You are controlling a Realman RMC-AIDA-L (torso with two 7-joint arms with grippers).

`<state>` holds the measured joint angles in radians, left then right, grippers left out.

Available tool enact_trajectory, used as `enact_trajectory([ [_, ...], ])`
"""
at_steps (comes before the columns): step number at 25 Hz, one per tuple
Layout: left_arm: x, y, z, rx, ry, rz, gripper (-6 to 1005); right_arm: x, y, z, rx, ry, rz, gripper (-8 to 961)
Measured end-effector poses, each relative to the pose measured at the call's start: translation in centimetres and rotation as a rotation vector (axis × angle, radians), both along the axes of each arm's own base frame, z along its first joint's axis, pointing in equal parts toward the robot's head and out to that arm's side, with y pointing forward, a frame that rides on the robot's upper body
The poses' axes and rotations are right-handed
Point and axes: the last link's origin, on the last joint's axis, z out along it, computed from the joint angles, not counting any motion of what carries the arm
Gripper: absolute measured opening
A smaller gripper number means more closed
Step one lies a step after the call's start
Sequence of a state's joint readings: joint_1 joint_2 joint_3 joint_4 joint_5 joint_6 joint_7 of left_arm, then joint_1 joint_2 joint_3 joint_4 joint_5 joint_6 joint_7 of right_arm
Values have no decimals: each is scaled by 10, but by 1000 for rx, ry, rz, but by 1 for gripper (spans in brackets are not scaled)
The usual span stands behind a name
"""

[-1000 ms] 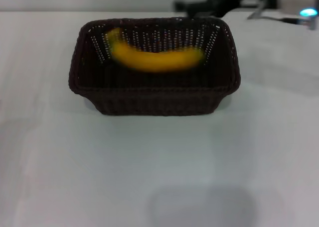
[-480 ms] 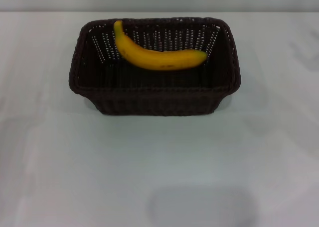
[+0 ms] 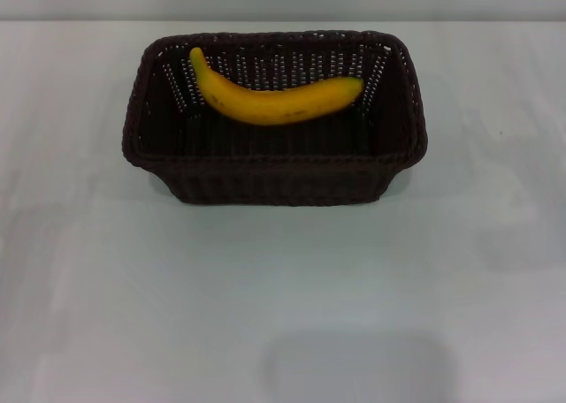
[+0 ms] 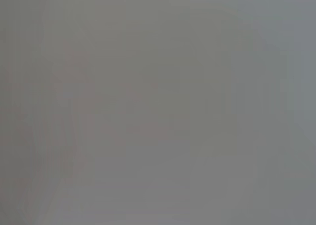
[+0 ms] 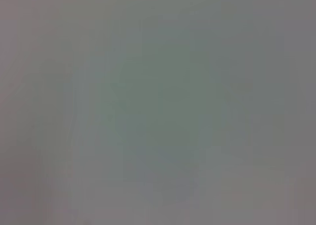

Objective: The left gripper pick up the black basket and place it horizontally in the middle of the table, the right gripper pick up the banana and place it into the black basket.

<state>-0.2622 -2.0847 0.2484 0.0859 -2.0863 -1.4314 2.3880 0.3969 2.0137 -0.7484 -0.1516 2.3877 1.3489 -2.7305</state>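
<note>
Black basket [image 3: 274,169] set lengthwise across the middle of the white bench [image 3: 283,297], banana [image 3: 274,98] lying inside against the far wall, neither hand in view, finger state impossible to tell.

Matt woven wicker basket [image 3: 274,169], smooth banana [image 3: 274,102], matt table [image 3: 283,297].

The bench [image 3: 283,297] is a plain, flat white surface that fills most of the head view. One item rests directly on it: the black basket [image 3: 274,178], a rectangular woven container with openwork sides and a braided rim. The basket sits toward the far middle of the bench, its long sides running left to right.
</note>
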Motion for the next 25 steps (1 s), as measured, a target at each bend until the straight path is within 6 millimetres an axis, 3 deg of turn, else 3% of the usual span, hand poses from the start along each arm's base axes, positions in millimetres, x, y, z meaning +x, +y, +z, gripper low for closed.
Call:
enact_trajectory([
  [25, 4, 3, -12, 14, 87, 50, 757, 11, -10, -16, -37, 31, -66, 843],
])
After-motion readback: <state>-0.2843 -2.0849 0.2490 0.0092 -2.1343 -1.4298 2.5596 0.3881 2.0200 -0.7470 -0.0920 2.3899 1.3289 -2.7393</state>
